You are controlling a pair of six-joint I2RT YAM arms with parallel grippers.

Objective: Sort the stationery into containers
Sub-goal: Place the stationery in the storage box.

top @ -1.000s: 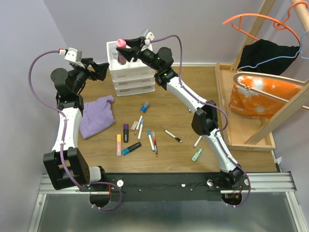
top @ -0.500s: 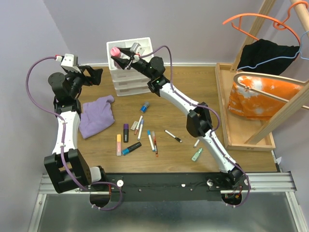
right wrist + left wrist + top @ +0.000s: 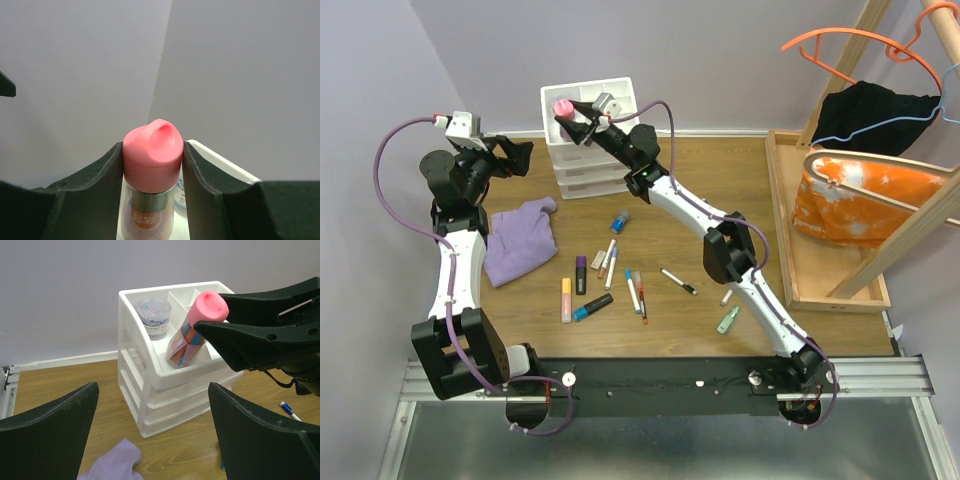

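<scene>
Right tool (image 3: 152, 150) clamps the pink-capped tube (image 3: 184, 342) by its cap, leaning in the organiser's (image 3: 150, 395) end compartment (likely light, stiff, slick; gripping the body seems surer); left tool (image 3: 152, 405) gapes.

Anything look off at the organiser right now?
The pink-capped tube leans tilted in one of the organiser's top compartments, cap well above the rim, the right gripper shut on it. Nothing looks spilled or damaged.

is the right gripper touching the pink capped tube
Touching. In the right wrist view the right gripper has both fingers pressed against the sides of the pink capped tube, with no gap.
</scene>
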